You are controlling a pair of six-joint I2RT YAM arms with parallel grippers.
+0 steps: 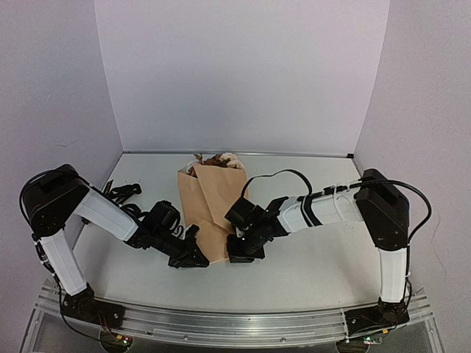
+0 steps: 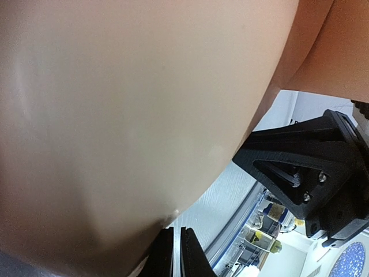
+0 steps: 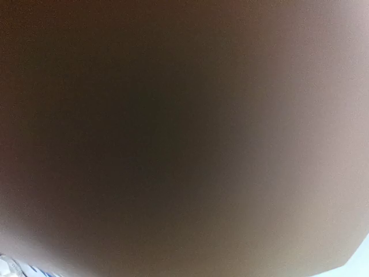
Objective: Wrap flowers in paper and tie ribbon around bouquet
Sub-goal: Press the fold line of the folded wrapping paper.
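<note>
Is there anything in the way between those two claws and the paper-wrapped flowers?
Nothing visible. The left gripper and right gripper sit right at the narrow near end of the bouquet, one on each side. The tan paper fills both wrist views up close.

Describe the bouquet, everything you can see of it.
The bouquet is a tan kraft-paper cone, its flaps folded over each other. It lies flat on the table with its narrow end nearest the arms. Cream, pink and brown blooms poke out of the wide far end. The left pincer and right pincer meet its narrow end from either side. Both wrist cameras see paper close up.
</note>
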